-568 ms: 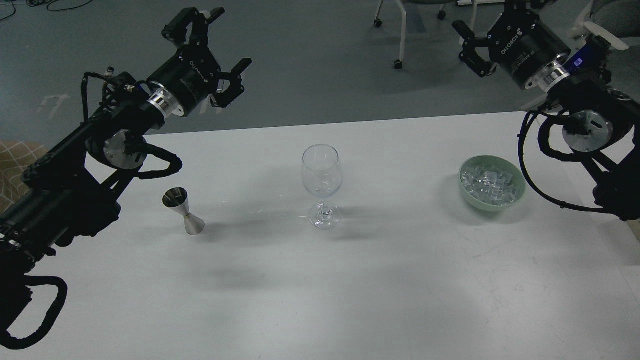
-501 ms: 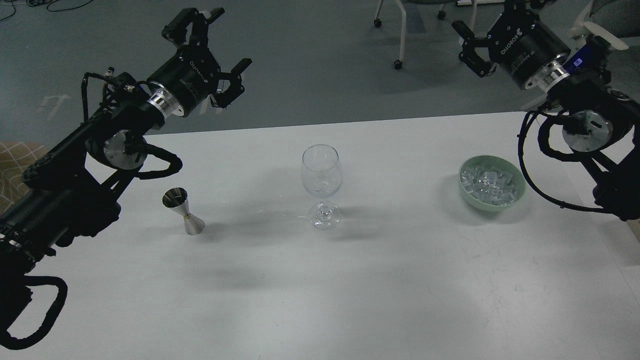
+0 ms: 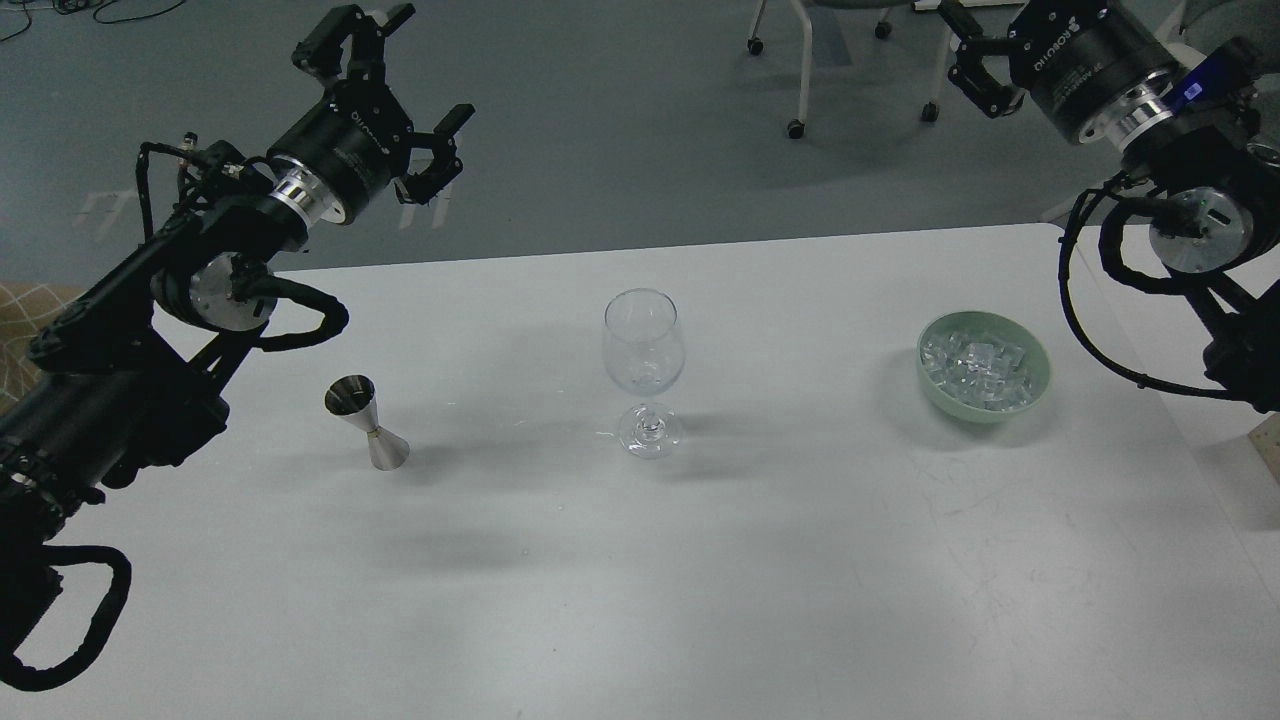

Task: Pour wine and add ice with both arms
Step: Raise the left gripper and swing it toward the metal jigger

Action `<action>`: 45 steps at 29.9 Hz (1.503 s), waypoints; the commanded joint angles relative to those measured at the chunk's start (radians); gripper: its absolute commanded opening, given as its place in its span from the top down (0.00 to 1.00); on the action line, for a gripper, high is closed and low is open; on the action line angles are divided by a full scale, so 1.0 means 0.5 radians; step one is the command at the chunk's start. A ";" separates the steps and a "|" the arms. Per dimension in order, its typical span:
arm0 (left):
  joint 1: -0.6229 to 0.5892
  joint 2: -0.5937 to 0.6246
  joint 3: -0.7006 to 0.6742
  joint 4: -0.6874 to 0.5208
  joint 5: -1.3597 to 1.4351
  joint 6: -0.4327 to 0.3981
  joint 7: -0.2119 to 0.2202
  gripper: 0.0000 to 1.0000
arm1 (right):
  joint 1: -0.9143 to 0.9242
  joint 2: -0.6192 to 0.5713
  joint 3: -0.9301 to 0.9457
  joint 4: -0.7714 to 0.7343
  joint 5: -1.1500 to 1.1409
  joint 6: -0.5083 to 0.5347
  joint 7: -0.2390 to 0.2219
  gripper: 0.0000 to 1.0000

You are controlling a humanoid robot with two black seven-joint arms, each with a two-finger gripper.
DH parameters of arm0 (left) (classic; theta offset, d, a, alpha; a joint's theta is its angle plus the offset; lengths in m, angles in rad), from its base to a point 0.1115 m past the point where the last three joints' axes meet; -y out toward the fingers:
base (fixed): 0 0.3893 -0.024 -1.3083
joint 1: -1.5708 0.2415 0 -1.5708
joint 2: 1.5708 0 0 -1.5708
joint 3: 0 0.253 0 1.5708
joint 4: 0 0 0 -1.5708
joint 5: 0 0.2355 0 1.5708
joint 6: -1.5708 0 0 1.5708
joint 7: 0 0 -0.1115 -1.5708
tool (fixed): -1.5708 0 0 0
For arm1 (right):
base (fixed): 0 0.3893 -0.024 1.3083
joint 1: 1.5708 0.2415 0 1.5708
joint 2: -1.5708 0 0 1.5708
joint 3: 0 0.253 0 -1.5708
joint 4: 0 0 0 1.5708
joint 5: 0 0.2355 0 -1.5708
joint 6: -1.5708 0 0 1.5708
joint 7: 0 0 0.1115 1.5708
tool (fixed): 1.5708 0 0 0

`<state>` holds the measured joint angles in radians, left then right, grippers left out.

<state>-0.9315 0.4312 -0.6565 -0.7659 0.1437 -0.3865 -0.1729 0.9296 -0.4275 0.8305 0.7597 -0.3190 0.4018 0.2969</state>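
Observation:
A clear wine glass [image 3: 643, 350] stands upright at the table's middle and looks empty. A steel jigger [image 3: 366, 422] stands to its left; I cannot see any wine in it. A heap of ice cubes [image 3: 978, 364] fills a pale green bowl [image 3: 1034, 388] at the right. My left gripper [image 3: 415, 65] is open and empty, raised beyond the table's far edge, above and behind the jigger. My right gripper [image 3: 1005, 25] is raised at the top right, above and behind the bowl. One of its fingers [image 3: 978, 68] shows, spread wide; the other is cut off by the view's edge.
The white table [image 3: 760, 560] carries only these three things. Chair legs on castors [image 3: 795, 128] stand on the grey floor beyond the far edge. Black cables loop under both wrists.

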 commanded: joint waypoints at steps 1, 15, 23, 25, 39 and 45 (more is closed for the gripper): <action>0.001 -0.034 -0.122 0.130 -0.005 -0.009 -0.007 0.01 | 0.006 0.011 0.002 -0.044 0.000 0.000 0.001 0.00; -0.002 -0.126 -0.120 0.114 0.032 0.000 0.011 0.01 | 0.015 0.088 -0.004 -0.034 0.000 0.006 -0.023 0.00; -0.002 -0.178 -0.114 0.044 0.029 -0.012 0.024 0.01 | 0.015 0.088 -0.004 -0.034 0.000 0.043 -0.026 0.00; -0.002 -0.175 -0.117 0.044 0.029 -0.037 0.024 0.01 | 0.015 0.076 -0.004 -0.031 0.000 0.046 -0.029 0.00; 0.004 -0.111 -0.114 -0.005 0.022 -0.049 0.042 0.02 | 0.067 0.097 -0.004 -0.083 0.000 0.046 -0.060 0.00; 0.007 -0.108 -0.114 -0.042 0.001 -0.052 0.045 0.02 | 0.067 0.112 -0.004 -0.087 0.000 0.043 -0.060 0.00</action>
<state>-0.9282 0.3758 -0.7139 -0.7811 0.1492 -0.4113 -0.1518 0.9629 -0.3737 0.8285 0.7165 -0.3198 0.4248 0.2670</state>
